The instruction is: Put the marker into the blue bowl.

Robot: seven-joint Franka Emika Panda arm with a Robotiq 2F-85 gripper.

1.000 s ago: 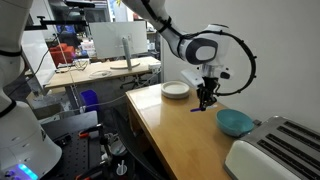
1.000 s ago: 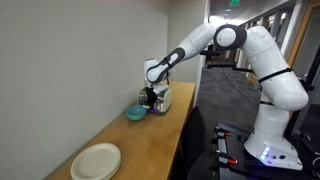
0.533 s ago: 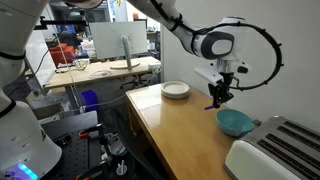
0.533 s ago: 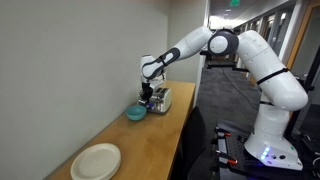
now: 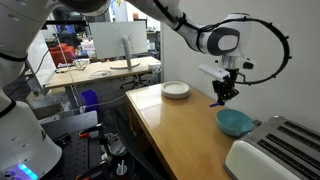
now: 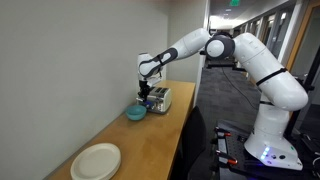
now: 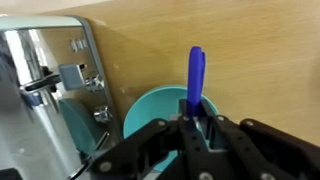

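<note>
I am gripping the marker (image 7: 196,75) lengthwise in the closed gripper (image 7: 197,122), tip pointing sideways over the bowl (image 7: 150,108), evidently so that releasing drops it straight inside.

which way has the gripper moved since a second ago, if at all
Yes, the gripper rose and shifted toward the blue bowl, away from the plate.

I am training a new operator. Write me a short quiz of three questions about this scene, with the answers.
1. True or false: the end effector holds the marker.
2. What stands beside the blue bowl? A) a toaster B) a kettle C) a laptop
3. Fill in: the marker is in the air, not yet ___ the bowl.
Key: 1 true; 2 A; 3 inside.
</note>
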